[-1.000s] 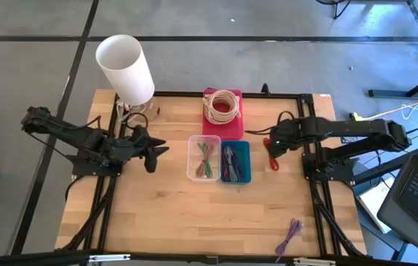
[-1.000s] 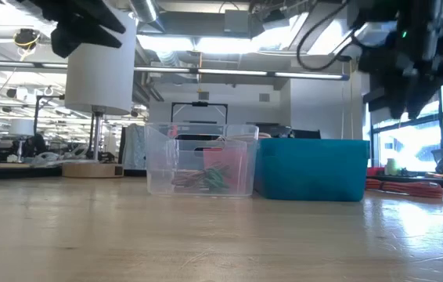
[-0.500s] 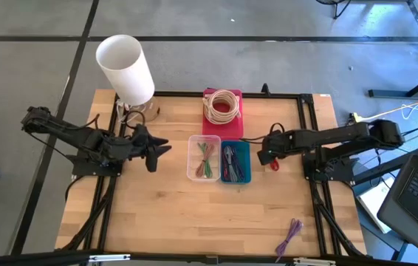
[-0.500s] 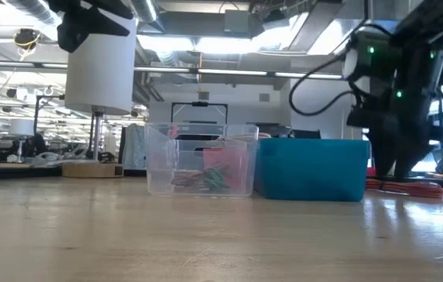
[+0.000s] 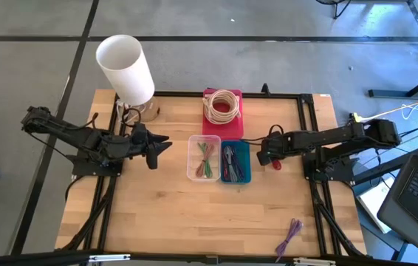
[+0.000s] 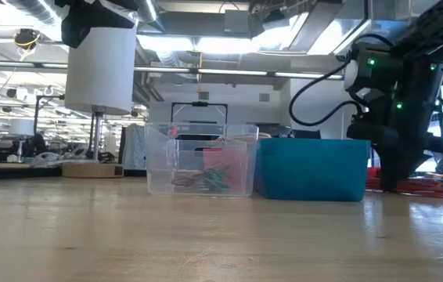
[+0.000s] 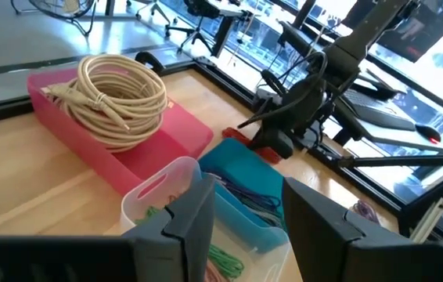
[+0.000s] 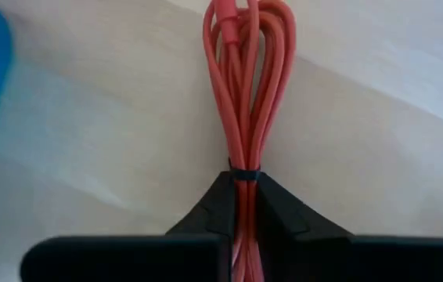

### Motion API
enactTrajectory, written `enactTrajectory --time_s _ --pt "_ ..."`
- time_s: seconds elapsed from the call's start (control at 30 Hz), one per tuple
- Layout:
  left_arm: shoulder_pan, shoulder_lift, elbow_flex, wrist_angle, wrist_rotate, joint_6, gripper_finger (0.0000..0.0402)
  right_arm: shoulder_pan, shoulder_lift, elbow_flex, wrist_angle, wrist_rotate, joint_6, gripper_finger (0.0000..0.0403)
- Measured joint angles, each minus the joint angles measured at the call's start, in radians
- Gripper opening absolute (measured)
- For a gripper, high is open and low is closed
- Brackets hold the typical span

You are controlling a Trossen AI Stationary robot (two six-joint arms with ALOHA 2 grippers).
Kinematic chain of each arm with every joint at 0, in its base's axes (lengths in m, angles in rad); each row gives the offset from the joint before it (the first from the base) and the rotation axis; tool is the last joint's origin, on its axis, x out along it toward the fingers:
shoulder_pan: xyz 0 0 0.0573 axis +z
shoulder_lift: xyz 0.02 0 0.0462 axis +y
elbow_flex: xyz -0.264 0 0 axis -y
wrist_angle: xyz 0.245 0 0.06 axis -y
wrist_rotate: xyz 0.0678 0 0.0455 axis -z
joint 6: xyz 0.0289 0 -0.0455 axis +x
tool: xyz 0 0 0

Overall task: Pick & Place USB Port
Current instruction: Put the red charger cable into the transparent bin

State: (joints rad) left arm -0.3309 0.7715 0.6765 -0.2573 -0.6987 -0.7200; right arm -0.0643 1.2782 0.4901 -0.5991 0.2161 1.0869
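High view shows the wooden table [image 5: 157, 214] with both dark arms reaching inward from its sides. Largest upon it is the white lamp [image 5: 125, 68], standing behind the left gripper [image 5: 162, 144]. That gripper hovers over bare wood, its fingers parted and holding nothing, pointing toward the bins. Straight ahead of it sits the clear bin [image 5: 204, 158] with green and red cable bundles inside, and touching that bin's far side is the blue bin [image 5: 235, 162] holding purple and dark cables. Ahead of the left gripper and off toward the table's rear lies the pink tray [image 5: 222, 111] with a coiled beige cable [image 5: 223, 106] resting on it.

The right gripper [image 5: 266, 157] is down at the table just beside the blue bin, on the side away from the clear one. In the right wrist view its fingers [image 8: 210, 210] are closed tight around the red USB cable [image 8: 248, 86], a bundled loop bound by a thin dark tie right at the fingertips; the loop stretches forward from the gripper and lies on the wood. The low view shows this arm standing at the blue bin's side with red cable on the table beside it.

Smallest is the purple cable bundle [image 5: 290, 235], lying well apart from both grippers near the table's front edge on the right arm's side.
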Motion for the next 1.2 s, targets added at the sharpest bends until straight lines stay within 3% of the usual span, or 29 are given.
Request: enactTrajectory --time_s 0.2,0.33,0.43,0.6,0.7,0.8,0.97,1.2 --pt "0.000 0.000 0.000 0.001 -0.001 -0.004 0.0143 0.038 -0.080 0.132 -0.257 0.066 0.033 0.0026" --pt "0.000 0.000 0.000 0.000 0.000 -0.040 0.0143 0.094 -0.144 0.325 -0.483 0.166 0.031 0.0026" --pt "0.000 0.000 0.000 0.001 0.000 -0.071 0.0143 0.148 -0.186 0.484 -0.508 0.243 -0.036 0.0026" --pt "0.000 0.016 0.000 0.137 -0.003 -0.067 0.0143 0.214 -0.217 0.678 -0.233 0.292 -0.329 0.0026" --pt "0.003 0.045 0.000 0.341 0.016 0.032 0.0143 0.236 -0.215 0.740 -0.001 0.250 -0.516 0.0026" --pt "0.028 0.092 0.000 0.590 0.100 0.162 0.0143 0.245 -0.200 0.752 0.227 0.192 -0.629 0.0026" --pt "0.096 0.199 0.001 0.906 0.276 0.284 0.0143 0.245 -0.133 0.752 0.422 0.076 -0.676 0.0026" --pt "0.199 0.338 0.048 0.949 0.452 0.208 0.0143 0.245 0.016 0.752 0.552 -0.064 -0.650 0.0026"
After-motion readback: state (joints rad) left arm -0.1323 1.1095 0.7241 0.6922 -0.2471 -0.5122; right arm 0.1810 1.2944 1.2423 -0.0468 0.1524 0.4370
